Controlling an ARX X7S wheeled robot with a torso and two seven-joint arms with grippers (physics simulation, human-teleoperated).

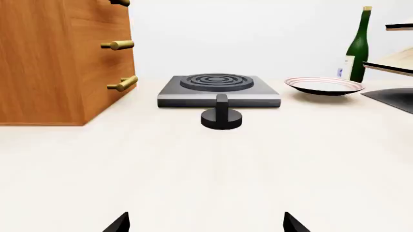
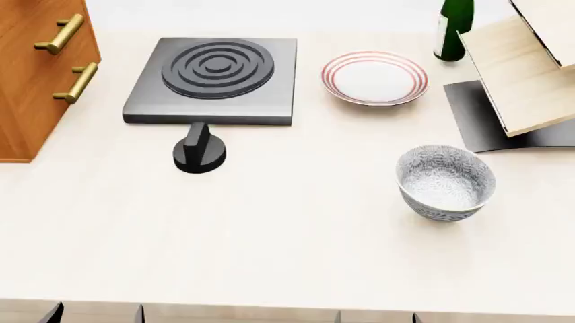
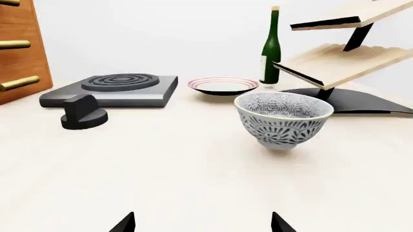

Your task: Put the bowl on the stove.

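Observation:
The speckled white-grey bowl (image 2: 446, 182) stands upright on the pale counter at the right, also seen in the right wrist view as bowl (image 3: 283, 119). The dark-grey stove (image 2: 214, 79) with ringed burner lies at the back left, its black knob (image 2: 198, 149) just in front; in the left wrist view the stove (image 1: 218, 90) and knob (image 1: 221, 116) are straight ahead. My left gripper (image 1: 206, 224) is open over bare counter, well short of the knob. My right gripper (image 3: 202, 223) is open, short of the bowl, with nothing between its fingers. Only fingertips show at the counter's near edge in the head view.
A wooden drawer cabinet (image 2: 36, 74) with brass handles stands at the left. A white plate (image 2: 375, 77) with red rings lies right of the stove. A green bottle (image 2: 454, 27) and a wooden rack (image 2: 526, 74) on a black base occupy the back right.

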